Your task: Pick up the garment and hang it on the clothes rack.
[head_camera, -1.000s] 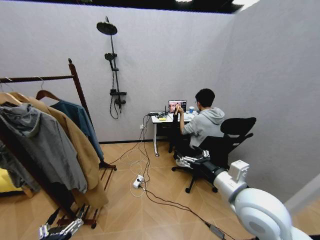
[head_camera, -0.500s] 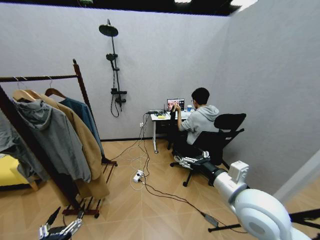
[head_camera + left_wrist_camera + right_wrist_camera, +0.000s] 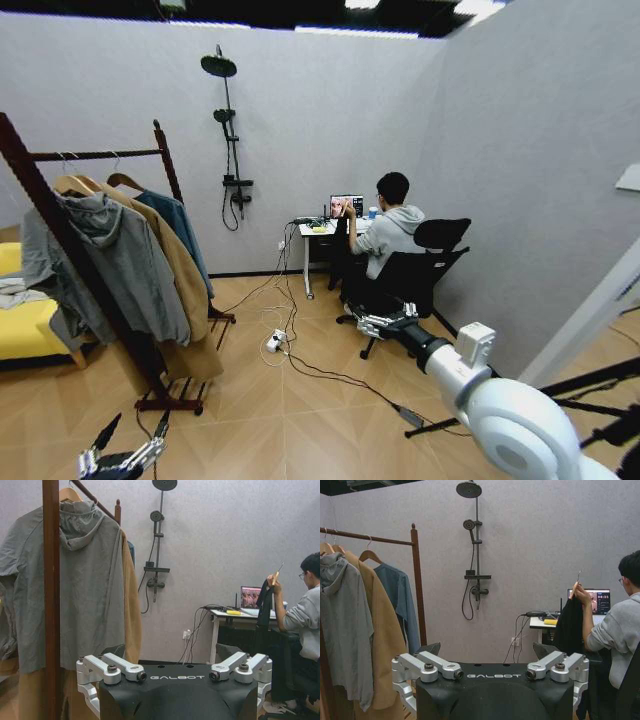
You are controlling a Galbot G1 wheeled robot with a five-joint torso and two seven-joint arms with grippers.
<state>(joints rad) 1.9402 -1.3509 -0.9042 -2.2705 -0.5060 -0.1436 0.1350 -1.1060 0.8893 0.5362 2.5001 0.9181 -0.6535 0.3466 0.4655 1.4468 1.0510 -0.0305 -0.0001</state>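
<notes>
Your teal top [image 3: 180, 240] on the rack [image 3: 100, 155] is mostly covered by the tan coat [image 3: 175, 280] in front of it, so you see just one sleeve-side strip and the hanger's end. In the left wrist view the rack's near post [image 3: 51, 600] and the grey hoodie [image 3: 80, 580] hide the top almost entirely. The left gripper [image 3: 125, 458] is cut off by the head view's lower edge.

The dark teal garment [image 3: 178, 232] hangs on a wooden hanger from the red-brown clothes rack [image 3: 92, 155] rail.
</notes>
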